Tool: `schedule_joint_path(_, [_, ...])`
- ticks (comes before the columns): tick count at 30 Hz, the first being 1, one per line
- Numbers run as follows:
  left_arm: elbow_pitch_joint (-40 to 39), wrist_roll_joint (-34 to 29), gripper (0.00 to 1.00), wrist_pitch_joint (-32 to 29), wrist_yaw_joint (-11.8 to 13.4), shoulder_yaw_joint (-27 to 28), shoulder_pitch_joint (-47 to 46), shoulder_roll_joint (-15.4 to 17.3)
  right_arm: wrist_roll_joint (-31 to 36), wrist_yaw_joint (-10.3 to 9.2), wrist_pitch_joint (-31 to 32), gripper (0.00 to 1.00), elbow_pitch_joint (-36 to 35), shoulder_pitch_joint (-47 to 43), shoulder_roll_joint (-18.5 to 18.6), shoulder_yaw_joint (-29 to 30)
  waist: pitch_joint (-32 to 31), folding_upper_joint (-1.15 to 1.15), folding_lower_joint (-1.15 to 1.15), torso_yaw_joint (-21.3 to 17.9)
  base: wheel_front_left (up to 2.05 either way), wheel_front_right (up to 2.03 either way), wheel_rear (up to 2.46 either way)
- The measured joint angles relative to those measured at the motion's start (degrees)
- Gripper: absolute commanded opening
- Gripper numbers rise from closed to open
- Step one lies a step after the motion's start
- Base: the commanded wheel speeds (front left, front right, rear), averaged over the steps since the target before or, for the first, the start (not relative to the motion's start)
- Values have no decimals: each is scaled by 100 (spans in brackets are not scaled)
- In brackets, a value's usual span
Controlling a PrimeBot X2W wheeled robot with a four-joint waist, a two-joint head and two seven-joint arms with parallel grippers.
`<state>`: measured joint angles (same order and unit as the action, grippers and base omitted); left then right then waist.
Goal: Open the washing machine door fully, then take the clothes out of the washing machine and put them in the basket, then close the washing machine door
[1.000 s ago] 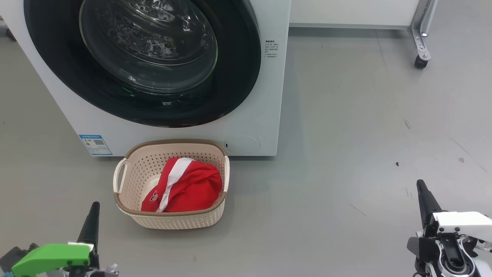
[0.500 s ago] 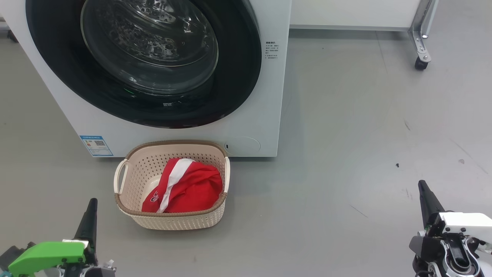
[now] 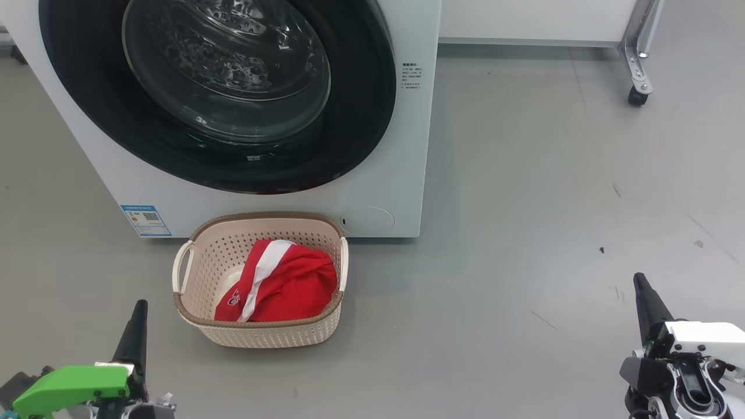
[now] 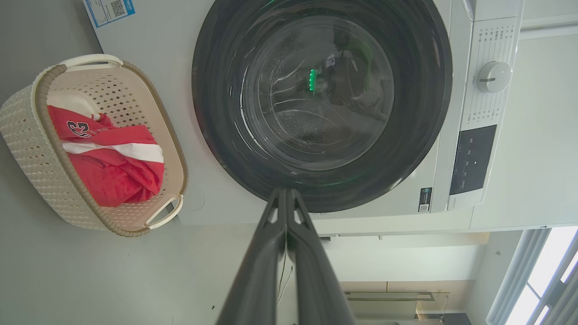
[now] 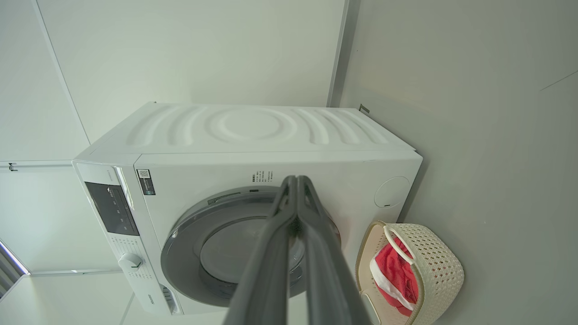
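So from my chair this looks pretty much wrapped. The big white front-loading washing machine [image 3: 407, 145] fills the upper left of the head view, and its large round door with the glossy black rim and bulging glass window [image 3: 361, 134] sits flat against the front. The bright red jerseys with the white stripe [image 3: 297, 285] are bunched in the small cream perforated plastic basket with the brown rim [image 3: 268, 336]. It's in the lower centre-left of the frame, on the grey floor [image 3: 524, 203], just in front of the machine and under the door. Both arms are low and well clear. The left gripper [image 3: 139, 311] is in the lower left corner and the right gripper [image 3: 640, 285] in the lower right, each with its long dark fingers pressed together and pinching nothing. What bugs me is that I can't tell from any view whether the door actually latched or is just resting shut. If it's only resting, it could drift open and the job isn't done. If I go nudge it, closed pointy fingers on curved glass could skid off. I'd also guess the left arm's reach passes over the basket, so a low swing could clip its pale side handle [image 3: 181, 265] and tip it. Glare also hides the bottom of the steel drum [image 3: 233, 46], so I can't rule out a leftover garment.
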<state>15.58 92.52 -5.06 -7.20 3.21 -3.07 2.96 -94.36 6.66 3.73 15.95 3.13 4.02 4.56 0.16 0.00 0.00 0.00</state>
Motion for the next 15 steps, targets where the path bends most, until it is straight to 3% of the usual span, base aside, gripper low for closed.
schedule_joint_path(15, [0, 0, 0, 0, 0, 4, -1, -1, 0, 0, 1, 0, 11, 2, 0, 4, 0, 0, 0, 0, 0, 0, 0])
